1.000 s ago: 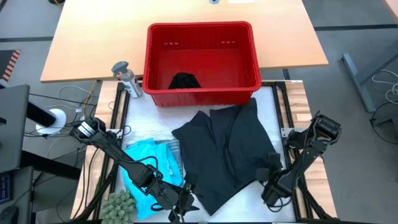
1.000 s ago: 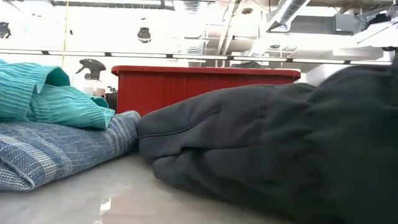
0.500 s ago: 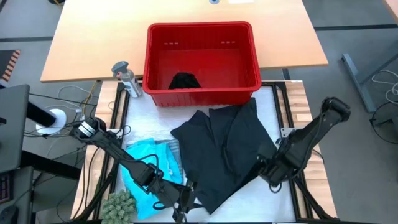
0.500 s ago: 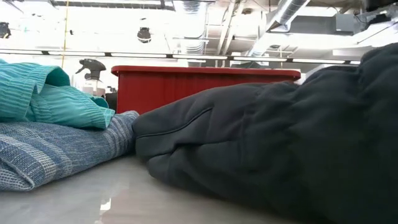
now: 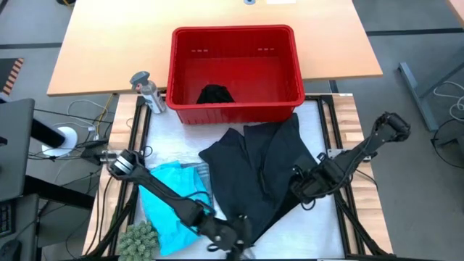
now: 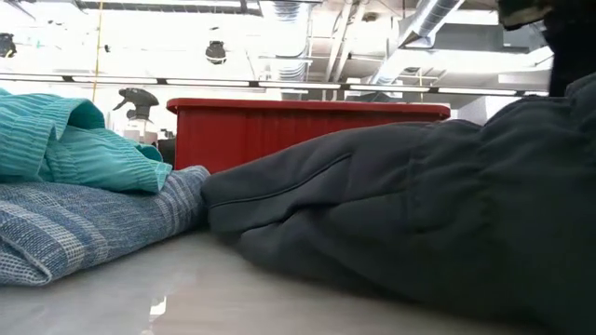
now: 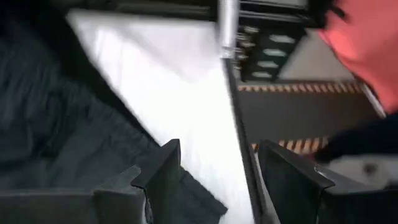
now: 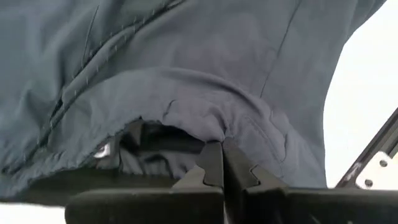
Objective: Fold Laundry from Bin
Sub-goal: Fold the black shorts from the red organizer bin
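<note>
Right hand (image 8: 222,163) pinches black garment (image 5: 264,174) (low, mid-table).

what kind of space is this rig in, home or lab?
Most likely a lab or workshop, not a home. The low view shows exposed ceiling ducts and strip lighting; the high view shows loose cables beside the table and bare grey floor.

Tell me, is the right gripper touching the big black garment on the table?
Touching. In the right wrist view the right gripper has its fingers pressed together on a bunched fold of the black garment, with no gap showing.
</note>
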### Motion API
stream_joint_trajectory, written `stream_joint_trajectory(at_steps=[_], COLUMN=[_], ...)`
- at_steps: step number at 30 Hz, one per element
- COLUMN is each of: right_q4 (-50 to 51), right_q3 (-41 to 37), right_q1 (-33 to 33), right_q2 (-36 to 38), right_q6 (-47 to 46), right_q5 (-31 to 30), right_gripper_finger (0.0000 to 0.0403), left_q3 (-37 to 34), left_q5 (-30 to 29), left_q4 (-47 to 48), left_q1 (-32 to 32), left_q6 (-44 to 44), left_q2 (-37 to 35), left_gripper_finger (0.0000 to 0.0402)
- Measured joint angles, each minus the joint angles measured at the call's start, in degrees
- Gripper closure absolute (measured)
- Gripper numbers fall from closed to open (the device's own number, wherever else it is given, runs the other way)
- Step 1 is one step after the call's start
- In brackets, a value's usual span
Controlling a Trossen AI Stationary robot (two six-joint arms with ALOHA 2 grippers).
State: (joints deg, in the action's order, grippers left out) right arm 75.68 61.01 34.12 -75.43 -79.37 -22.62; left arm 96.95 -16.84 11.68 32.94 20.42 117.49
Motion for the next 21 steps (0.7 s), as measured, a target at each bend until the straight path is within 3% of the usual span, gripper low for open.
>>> stream_joint_trajectory(at_steps=[7, 12, 16, 21], right_q4=[-1.0, -0.8, -1.3, -2.2], right_q3=[0.0, 0.0, -0.1, -0.2], right_q1=[-2.7, -4.1, -4.4, -4.1], right_q2=[-0.7, -0.7, -0.6, -0.6], right_q6=[4.3, 10.5, 13.8, 16.7], right_q5=[-4.3, -5.9, -7.7, -8.7], right_gripper_finger=[0.0389, 0.0389, 0.0389, 0.0389], left_q3=[19.5, 38.2, 32.5, 34.6], left_q5=[-5.1, -4.0, -2.2, -1.4], left_q4=[8.0, 18.3, 15.6, 27.5], left_q1=[0.2, 0.5, 0.6, 0.4], left_q6=[27.4, 34.9, 41.8, 46.3], left_q2=[12.9, 24.9, 24.5, 23.8], left_gripper_finger=[0.0211, 0.0234, 0.0257, 0.0292])
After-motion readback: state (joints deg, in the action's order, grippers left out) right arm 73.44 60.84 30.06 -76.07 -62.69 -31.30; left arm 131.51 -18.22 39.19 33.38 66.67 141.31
